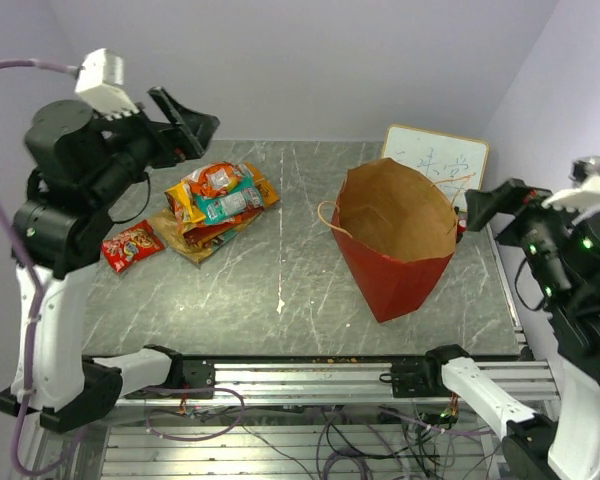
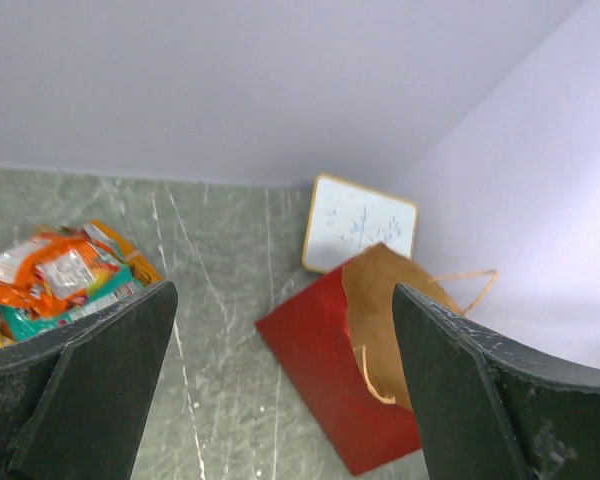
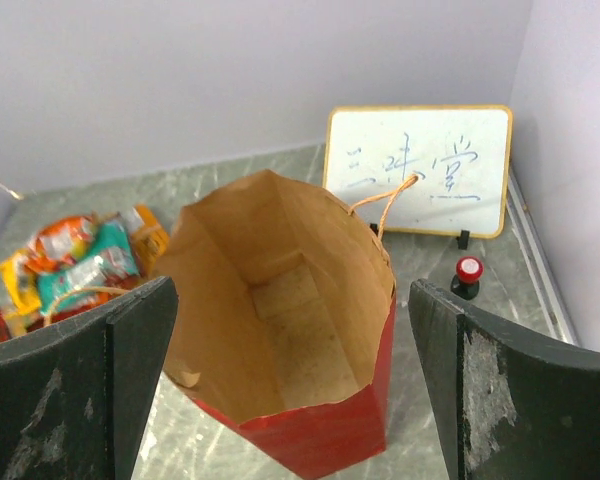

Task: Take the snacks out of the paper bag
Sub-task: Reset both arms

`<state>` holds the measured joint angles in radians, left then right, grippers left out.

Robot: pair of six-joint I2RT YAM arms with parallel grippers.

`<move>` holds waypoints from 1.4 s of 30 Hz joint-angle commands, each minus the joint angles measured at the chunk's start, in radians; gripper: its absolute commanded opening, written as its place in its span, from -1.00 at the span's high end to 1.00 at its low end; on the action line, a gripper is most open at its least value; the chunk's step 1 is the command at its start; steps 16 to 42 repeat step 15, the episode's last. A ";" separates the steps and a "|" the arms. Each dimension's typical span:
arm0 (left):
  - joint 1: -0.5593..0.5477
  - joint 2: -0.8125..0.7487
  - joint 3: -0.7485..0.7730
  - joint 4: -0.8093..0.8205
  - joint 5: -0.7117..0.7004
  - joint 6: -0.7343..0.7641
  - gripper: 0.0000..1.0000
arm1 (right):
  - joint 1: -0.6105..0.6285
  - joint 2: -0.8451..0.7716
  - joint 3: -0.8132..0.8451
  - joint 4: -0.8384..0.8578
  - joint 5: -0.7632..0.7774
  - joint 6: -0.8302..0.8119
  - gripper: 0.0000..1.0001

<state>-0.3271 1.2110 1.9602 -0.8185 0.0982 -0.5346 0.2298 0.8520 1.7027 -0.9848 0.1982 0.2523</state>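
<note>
The marbled table is taken in first, since everything is laid out on it. On its right half the paper bag is stood upright with its mouth spread wide. In the right wrist view its brown floor is seen bare, and no packet is made out inside, so the emptying is judged done or all but done. An orange cord handle is draped across the far rim.

Behind the bag a white writing board is propped against the back wall, out of the working path, it is judged. On the left half the snacks are heaped together, with orange, teal and yellow packets overlapped on a tan pack. They are set well apart from the bag, presumably so that what is out is not mixed with what is in.

The left gripper is held high beside that heap, its jaws parted wide with nothing between them. The right gripper is raised just to the right of the bag's rim, jaws likewise spread and nothing gripped. It is placed, it seems, for a look down inside.

One small red packet lies alone near the table's left edge, just beside the heap. A little red-capped object is stood by the board's foot, and what it is cannot be told.
</note>
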 commanded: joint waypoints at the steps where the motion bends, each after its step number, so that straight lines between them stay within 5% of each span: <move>1: -0.001 -0.059 0.092 -0.045 -0.172 0.016 -0.99 | -0.004 -0.079 0.030 0.003 0.080 0.097 -1.00; 9: -0.001 -0.134 0.089 -0.056 -0.307 0.020 -0.98 | -0.005 -0.098 0.089 -0.021 0.144 0.170 -1.00; 42: -0.001 -0.131 0.101 -0.106 -0.305 0.016 -1.00 | -0.004 -0.034 0.106 -0.075 0.157 0.241 -1.00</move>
